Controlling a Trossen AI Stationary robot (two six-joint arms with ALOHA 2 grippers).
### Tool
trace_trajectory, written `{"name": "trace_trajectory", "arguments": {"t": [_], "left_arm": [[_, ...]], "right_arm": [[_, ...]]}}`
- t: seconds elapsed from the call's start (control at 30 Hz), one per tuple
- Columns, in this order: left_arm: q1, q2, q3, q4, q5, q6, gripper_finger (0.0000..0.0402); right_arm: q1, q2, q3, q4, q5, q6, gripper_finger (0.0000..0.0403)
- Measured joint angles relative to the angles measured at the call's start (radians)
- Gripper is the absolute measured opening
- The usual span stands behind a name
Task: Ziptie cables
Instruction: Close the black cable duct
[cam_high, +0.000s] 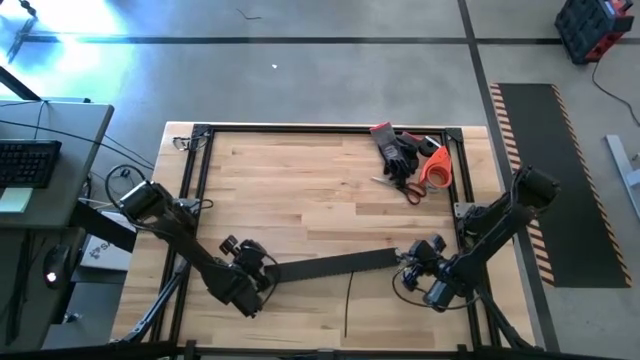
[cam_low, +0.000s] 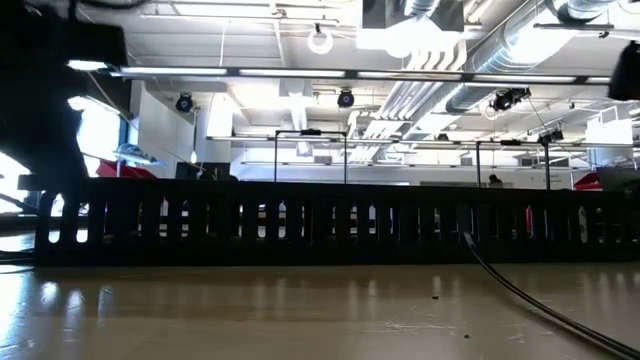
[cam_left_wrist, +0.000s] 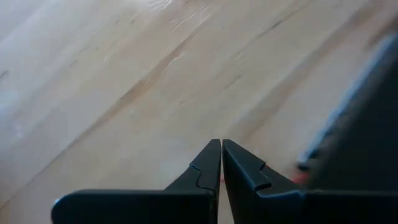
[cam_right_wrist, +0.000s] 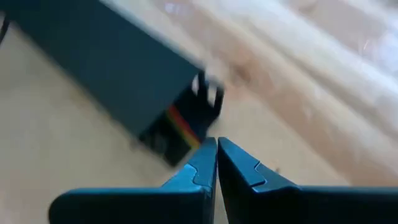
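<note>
One thin dark cable lies on the wood near the table's near edge, and it also crosses the low view as a dark cable. No pale cables show. The black slotted duct lies between both grippers and fills the low view as a comb-toothed duct. My left gripper is shut beside the duct's left end. My right gripper is shut just short of the duct's right end, where red and yellow bits show.
Black gloves, scissors and an orange tape roll sit at the far right corner. A black metal frame borders the table. Bare wood spans the middle and far left.
</note>
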Motion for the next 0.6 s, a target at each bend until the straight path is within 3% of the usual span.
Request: {"name": "trace_trajectory", "arguments": {"t": [0.1, 0.33, 0.6], "left_arm": [[-0.026, -0.010, 0.000, 0.049, -0.011, -0.010, 0.0000], [-0.048, -0.003, -0.137, 0.413, -0.084, -0.009, 0.0000], [-0.010, -0.003, -0.196, 0.498, -0.133, 0.008, 0.0000]], "right_arm": [[0.041, 0.027, 0.000, 0.017, -0.015, 0.002, 0.0000], [0.064, 0.148, -0.002, 0.137, 0.044, 0.009, 0.0000], [0.064, 0.185, -0.001, 0.171, 0.078, 0.019, 0.0000]]}}
